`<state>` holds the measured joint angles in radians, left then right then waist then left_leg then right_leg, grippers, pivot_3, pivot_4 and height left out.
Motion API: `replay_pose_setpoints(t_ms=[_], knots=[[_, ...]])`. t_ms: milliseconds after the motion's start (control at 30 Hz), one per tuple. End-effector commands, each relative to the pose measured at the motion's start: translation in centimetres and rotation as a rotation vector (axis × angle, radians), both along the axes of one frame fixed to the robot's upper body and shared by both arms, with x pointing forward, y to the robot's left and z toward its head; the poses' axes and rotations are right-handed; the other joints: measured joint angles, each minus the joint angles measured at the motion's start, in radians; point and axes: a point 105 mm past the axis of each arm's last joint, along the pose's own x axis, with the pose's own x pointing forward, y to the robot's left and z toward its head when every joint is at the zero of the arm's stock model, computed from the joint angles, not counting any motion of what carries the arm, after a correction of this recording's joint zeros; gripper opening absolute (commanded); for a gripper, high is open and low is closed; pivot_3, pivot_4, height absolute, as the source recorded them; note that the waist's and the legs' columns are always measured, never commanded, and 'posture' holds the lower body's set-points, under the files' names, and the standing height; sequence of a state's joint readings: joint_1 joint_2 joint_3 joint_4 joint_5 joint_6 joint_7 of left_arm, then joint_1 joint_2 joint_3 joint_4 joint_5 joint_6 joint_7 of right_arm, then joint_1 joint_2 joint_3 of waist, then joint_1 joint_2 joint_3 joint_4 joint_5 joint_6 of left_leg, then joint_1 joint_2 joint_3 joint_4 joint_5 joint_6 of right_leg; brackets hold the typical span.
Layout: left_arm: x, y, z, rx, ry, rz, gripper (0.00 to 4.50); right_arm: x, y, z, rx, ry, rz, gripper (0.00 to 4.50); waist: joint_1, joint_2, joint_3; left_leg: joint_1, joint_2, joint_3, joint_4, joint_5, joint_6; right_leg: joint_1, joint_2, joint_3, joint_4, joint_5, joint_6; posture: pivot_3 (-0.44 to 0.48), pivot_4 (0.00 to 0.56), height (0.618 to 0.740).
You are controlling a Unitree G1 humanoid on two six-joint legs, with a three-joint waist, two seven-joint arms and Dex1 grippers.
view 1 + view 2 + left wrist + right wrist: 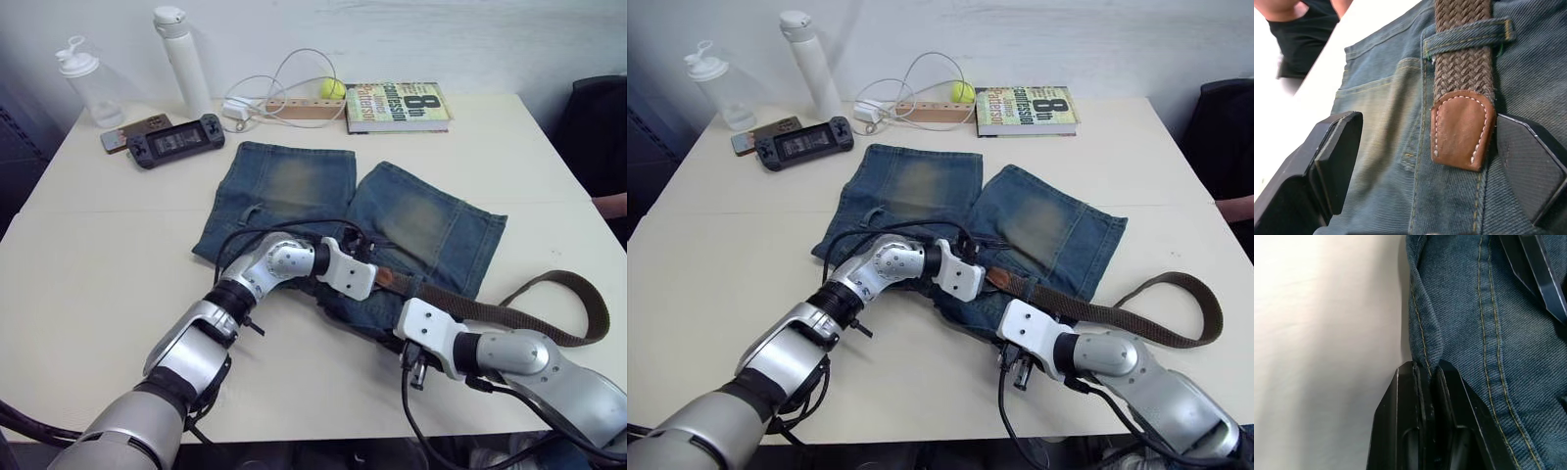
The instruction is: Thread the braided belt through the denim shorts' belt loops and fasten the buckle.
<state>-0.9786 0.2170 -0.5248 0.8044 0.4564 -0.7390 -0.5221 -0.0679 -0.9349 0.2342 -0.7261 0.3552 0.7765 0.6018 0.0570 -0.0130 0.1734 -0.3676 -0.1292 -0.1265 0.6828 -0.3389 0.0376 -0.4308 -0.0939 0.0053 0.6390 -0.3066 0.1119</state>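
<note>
**Clerk:** Denim first, nearest entry. The right gripper has its two black fingers pinched together on a folded hem of the denim shorts, at the waistband edge closest to the robot, about 5 o'clock on the table.

**Checker:** And the left?

**Clerk:** The left gripper stands spread wide over the waistband, holding nothing. One finger lies over the faded pocket area; the other sits just beside the belt's tip.

**Checker:** Locate the belt.

**Clerk:** The braided belt, dark-brown weave, passes under one of the belt loops; its lighter leather tip lies flat on the denim just past that loop, between the left fingers. The rest runs toward 3 o'clock and curls in a loop on the bare tabletop. Buckle: cannot tell where it lies.

**Checker:** Shorts?

**Clerk:** Table centre, legs pointing to 12 o'clock, a yellowish worn patch on each.

**Checker:** Far items?

**Clerk:** At 11 o'clock: a handheld console, a phone, a clear bottle, a white flask. At 12 to 1 o'clock: a white cable, a yellow ball, a book.
</note>
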Motion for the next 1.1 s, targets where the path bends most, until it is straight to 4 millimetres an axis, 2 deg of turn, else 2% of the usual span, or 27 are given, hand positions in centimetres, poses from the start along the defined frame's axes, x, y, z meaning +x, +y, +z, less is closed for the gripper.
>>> replay_pose_setpoints(t_ms=[33,100,167,300,400,533,733,967,1100], knots=[[0.8,0.4,-0.4,0.011,-0.035,0.038,4.09,-0.3,0.3,0.3,0.01,-0.003,0.011,0.0,0.001,0.0,0.0,0.0,0.0,0.0,0.0,0.0,0.0,0.0,0.0,0.0,0.0,0.0,0.0,0.0,0.15,0.74],[0.8,0.4,-0.2,0.012,-0.05,0.034,3.72,-0.3,0.1,0.2,0.007,0.001,0.007,0.0,0.001,0.0,0.0,0.0,0.0,0.0,0.0,0.0,0.0,0.0,0.0,0.0,0.0,0.0,0.0,0.0,0.15,0.74],[0.8,0.3,0.2,0.013,-0.065,0.024,2.96,-0.3,0.0,0.1,0.003,0.005,0.003,0.0,0.0,0.0,0.0,0.0,0.0,0.0,0.0,0.0,0.0,0.0,0.0,0.0,0.0,0.0,0.0,0.0,0.15,0.74],[0.7,0.2,1.2,0.001,-0.084,0.004,1.12,-0.2,-0.3,0.0,-0.006,0.015,-0.008,0.0,-0.001,0.0,0.0,-0.001,0.0,0.0,0.0,0.0,0.0,-0.001,0.0,0.0,0.0,0.0,0.0,0.0,0.15,0.74],[0.5,0.1,1.9,-0.016,-0.087,-0.011,0.05,0.1,-1.0,0.1,-0.016,0.016,-0.03,0.0,-0.001,0.0,0.0,-0.001,0.0,0.0,0.0,0.0,0.0,-0.001,0.0,0.0,0.0,0.0,0.0,0.0,0.15,0.74],[0.1,0.3,3.6,-0.031,-0.093,-0.028,0.05,0.7,-4.0,0.1,-0.092,0.015,-0.072,0.0,0.001,0.0,0.0,-0.002,0.0,0.0,0.0,0.0,0.0,-0.002,0.0,0.0,0.0,0.0,0.0,0.0,0.15,0.74],[0.2,2.0,3.8,0.008,-0.039,0.009,0.05,1.9,-7.6,0.8,-0.176,-0.004,-0.094,0.0,-0.001,0.0,0.0,-0.002,-0.001,0.0,0.0,0.0,0.001,-0.002,0.0,0.0,0.0,0.0,0.001,0.0,0.15,0.74],[0.6,3.3,3.2,0.043,0.074,0.114,0.05,2.9,-10.3,0.9,-0.196,0.001,-0.162,0.0,0.0,0.0,0.0,-0.002,-0.001,0.001,0.001,0.0,0.001,-0.001,-0.001,0.0,0.0,0.0,0.001,0.0,0.15,0.74],[0.8,3.1,2.2,0.043,0.151,0.176,0.05,2.9,-10.9,1.0,-0.16,0.027,-0.195,0.0,0.002,0.0,0.0,-0.002,-0.001,0.0,0.001,0.0,0.001,-0.001,-0.001,0.0,0.0,0.0,0.001,0.0,0.15,0.74]])
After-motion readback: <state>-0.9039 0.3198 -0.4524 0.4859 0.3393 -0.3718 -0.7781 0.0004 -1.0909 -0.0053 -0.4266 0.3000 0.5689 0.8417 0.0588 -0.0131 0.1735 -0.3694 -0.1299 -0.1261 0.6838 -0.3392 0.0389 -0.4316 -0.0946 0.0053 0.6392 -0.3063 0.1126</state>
